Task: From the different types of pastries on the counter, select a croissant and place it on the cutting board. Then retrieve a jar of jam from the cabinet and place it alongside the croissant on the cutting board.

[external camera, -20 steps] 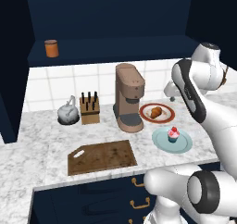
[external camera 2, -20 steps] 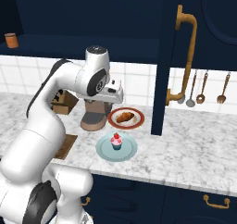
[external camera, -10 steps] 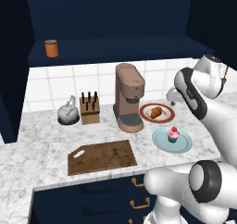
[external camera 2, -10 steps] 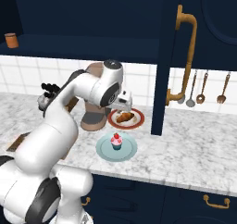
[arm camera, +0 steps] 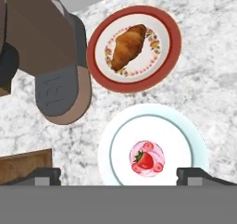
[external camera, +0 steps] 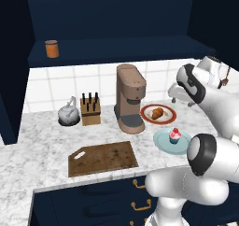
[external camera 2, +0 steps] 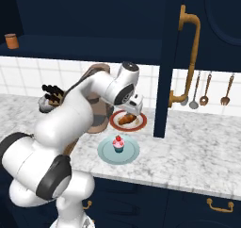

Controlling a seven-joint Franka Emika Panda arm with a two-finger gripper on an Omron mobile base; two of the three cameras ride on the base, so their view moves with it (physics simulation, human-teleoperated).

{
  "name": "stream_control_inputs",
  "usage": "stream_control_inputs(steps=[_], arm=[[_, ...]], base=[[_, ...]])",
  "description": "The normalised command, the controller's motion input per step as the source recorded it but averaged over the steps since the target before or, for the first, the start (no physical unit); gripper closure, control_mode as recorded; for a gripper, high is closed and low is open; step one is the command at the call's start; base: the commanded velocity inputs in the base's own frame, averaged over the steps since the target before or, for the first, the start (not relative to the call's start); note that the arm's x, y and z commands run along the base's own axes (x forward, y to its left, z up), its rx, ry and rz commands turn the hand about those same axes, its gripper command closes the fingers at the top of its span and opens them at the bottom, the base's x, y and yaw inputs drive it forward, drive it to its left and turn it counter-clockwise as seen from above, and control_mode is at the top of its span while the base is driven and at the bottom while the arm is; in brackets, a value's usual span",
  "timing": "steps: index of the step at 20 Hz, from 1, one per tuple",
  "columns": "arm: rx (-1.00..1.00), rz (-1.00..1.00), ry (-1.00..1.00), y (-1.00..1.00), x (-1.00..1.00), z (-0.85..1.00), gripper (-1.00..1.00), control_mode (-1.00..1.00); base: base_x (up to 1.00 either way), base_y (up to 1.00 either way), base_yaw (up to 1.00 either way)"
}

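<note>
counter [external camera: 42, 141] | croissant [arm camera: 128, 47] on red-rimmed plate [arm camera: 171, 33] | cupcake [arm camera: 146, 159] on blue plate [arm camera: 113, 140] | fingers [arm camera: 44, 176] spread, empty

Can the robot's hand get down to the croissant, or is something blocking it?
Probably yes. The gripper hangs open above the two plates, and the croissant lies bare on its red-rimmed plate. The coffee machine stands beside that plate, not over it, so the way looks free.

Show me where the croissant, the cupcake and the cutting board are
croissant [arm camera: 128, 47], hand view, middle of the pastry.
cupcake [arm camera: 146, 160], hand view, the strawberry on the frosting.
cutting board [external camera: 102, 158], left base view, centre of the bare wood.
</note>
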Motion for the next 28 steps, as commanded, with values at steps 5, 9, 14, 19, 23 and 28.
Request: stream_control_inputs(steps=[5,9,14,19,23,28], arm=[[0.02,-0.05,0.00,-0.04,0.20,-0.48,-1.00,-1.00],[0.02,-0.06,0.00,0.00,0.41,-0.30,-1.00,-1.00],[0.03,-0.09,0.00,-0.03,0.35,-0.37,-1.00,-1.00],[0.01,-0.06,-0.06,-0.02,0.25,-0.43,-1.00,-1.00],[0.01,-0.05,-0.02,0.00,0.30,-0.24,-1.00,-1.00],[0.01,-0.03,0.00,0.00,0.37,-0.16,-1.00,-1.00]], base=[[0.00,0.00,0.00],[0.00,0.00,0.00],[0.00,0.00,0.00],[0.00,0.00,0.00],[0.00,0.00,0.00],[0.00,0.00,0.00]])
